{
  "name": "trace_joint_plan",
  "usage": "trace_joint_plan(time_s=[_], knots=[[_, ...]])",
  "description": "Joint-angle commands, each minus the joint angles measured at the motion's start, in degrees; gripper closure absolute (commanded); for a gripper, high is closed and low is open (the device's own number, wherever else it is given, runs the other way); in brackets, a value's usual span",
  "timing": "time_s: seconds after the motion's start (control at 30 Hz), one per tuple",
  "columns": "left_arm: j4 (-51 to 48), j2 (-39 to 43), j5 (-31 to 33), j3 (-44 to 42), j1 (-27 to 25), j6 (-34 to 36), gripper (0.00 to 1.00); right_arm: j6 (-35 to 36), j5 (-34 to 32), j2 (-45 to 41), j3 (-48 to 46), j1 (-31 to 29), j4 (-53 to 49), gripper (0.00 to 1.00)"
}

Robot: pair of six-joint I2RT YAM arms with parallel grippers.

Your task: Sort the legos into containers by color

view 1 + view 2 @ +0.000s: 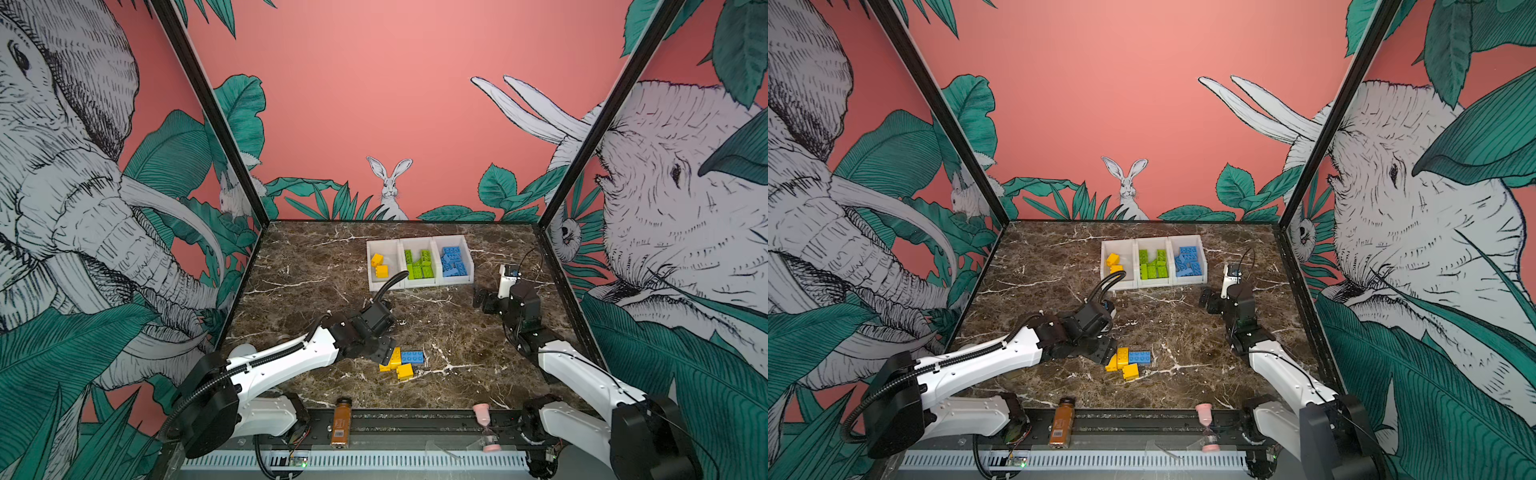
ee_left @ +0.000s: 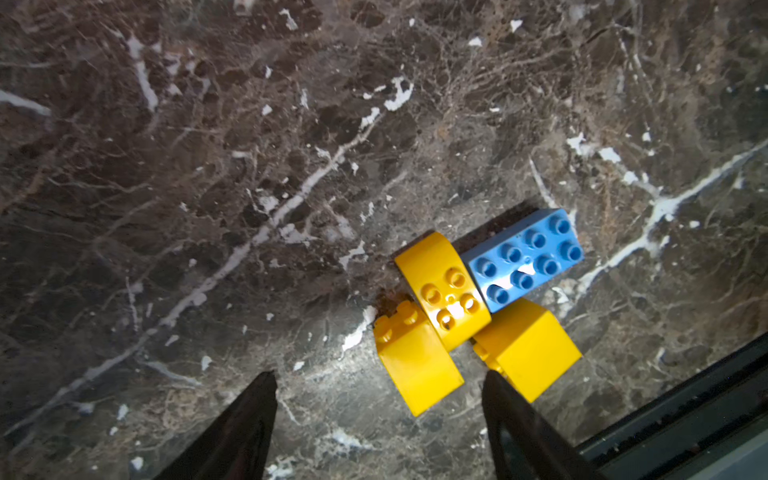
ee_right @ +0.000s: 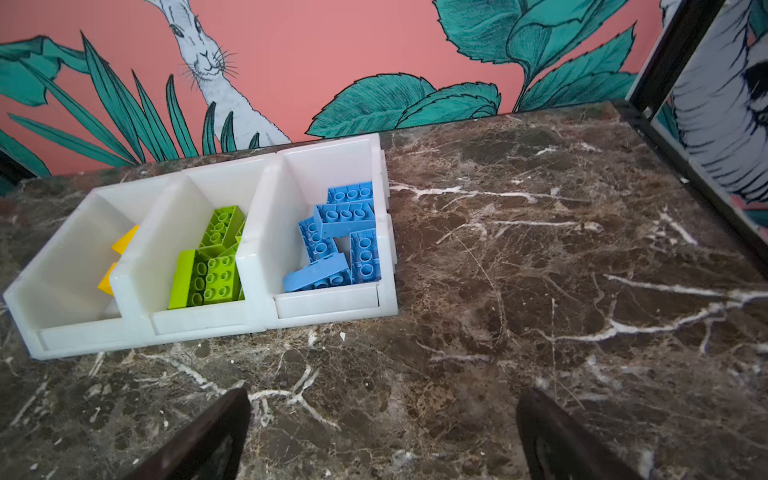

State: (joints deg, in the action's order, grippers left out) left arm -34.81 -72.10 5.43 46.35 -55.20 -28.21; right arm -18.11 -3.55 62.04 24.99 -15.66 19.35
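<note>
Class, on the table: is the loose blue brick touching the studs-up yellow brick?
Touching. The left wrist view shows the blue brick flush against the yellow brick, with no gap between them.

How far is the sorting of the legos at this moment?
Done: the containers hold green legos, blue legos and two yellow legos. Left: three loose yellow legos and one loose blue lego on the table. In hand: nothing; the left gripper is open by them, the right gripper open.

Loose legos (image 1: 395, 358) before the containers (image 1: 457, 281)
</note>
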Motion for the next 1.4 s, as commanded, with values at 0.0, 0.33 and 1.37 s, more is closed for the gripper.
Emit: trace_joint_plan(time_s=[0.0,0.33,1.37], knots=[[0.61,-0.91,0.32,-1.08,-1.13,-5.43,0.26,-1.98,3.44,1.19,-1.37,0.09,7.08,0.02],[5.00,-4.36,2.03,-3.76,-5.09,-9.31,0.28,-3.53,2.21,1.97,-3.08,0.09,8.66,0.02],[8.15,-6.18,3.59,-6.53,-5.09,-11.70,0.57,-7.03,7.00,8.25,-0.93,0.03,9.98,0.02]])
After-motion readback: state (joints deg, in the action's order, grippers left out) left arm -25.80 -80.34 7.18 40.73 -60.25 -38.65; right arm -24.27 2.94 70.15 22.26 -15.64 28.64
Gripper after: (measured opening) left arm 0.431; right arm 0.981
